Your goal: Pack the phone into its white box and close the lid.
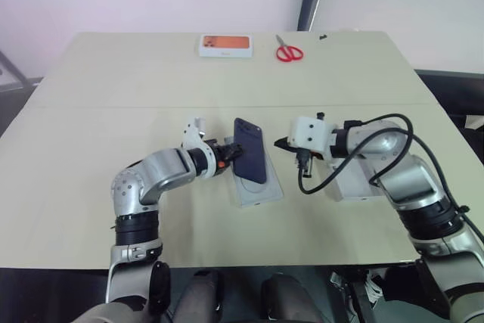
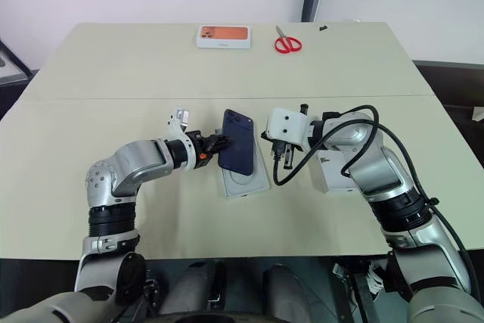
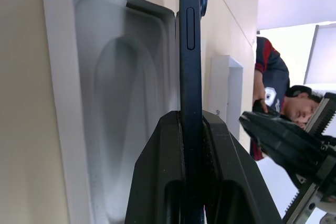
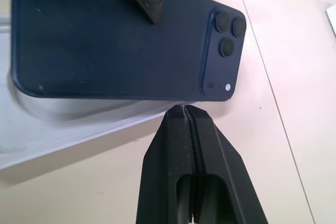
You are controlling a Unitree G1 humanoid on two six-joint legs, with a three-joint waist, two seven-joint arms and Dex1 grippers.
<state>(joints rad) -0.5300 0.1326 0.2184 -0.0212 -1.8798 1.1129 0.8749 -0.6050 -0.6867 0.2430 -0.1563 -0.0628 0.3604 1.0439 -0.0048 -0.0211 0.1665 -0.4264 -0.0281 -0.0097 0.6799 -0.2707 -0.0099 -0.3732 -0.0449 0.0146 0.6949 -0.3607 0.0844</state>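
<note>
The dark navy phone (image 1: 250, 150) hangs roughly flat just over the shallow white box (image 1: 259, 189), with its camera cluster (image 4: 226, 32) toward the table's far side. My left gripper (image 1: 230, 153) is shut on the phone's long side; in the left wrist view its fingers (image 3: 173, 150) pinch the thin edge (image 3: 190, 51) beside the box's moulded floor (image 3: 105, 103). My right gripper (image 1: 282, 144) is shut and empty, its tip (image 4: 182, 109) a little off the phone's other long side. The plain white lid (image 1: 355, 184) lies on the table, partly under my right arm.
A white box with an orange-printed top (image 1: 225, 45) and red scissors (image 1: 288, 52) lie at the table's far edge. A black cable (image 1: 318, 179) loops off my right wrist. A person (image 3: 273, 87) shows beyond the table in the left wrist view.
</note>
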